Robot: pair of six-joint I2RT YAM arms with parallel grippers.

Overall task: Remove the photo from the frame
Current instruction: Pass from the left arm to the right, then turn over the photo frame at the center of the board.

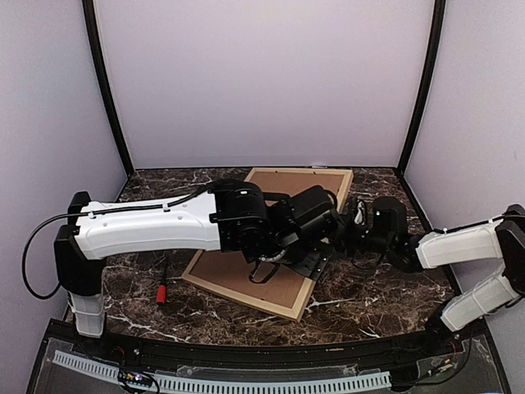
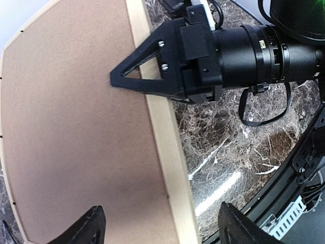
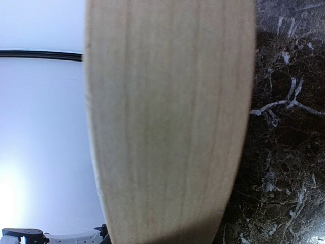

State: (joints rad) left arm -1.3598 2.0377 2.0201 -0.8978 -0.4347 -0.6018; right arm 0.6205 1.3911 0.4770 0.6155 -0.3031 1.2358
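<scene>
The right gripper point(image 2: 127, 79) seems clamped on the edge of the frame point(image 2: 163, 142); the left gripper point(image 2: 160, 229) hangs wide over its backing board point(image 2: 76, 127), having just let go of the frame.

Top cam: frame point(image 1: 297, 171) is back up and tilted, its right side held up off the marble table point(image 1: 385, 304). The brown backing board point(image 1: 234, 279) fills the inside of the light wood moulding. The left arm point(image 1: 148, 226) reaches across the board. The left gripper point(image 1: 305, 261) sits over the frame's right long side, with the black wrist bulk hiding its fingers. The right gripper point(image 1: 349, 223) points in from the right arm point(image 1: 459, 246), just beside the left gripper on its far-right side, nose at the same frame edge. Its jaws are not readable from up here. A red-handled tool point(image 1: 162, 292) lies on the table well left of both grippers, clear of the frame. A black cable point(image 1: 29, 263) loops off the left arm's shoulder.
</scene>
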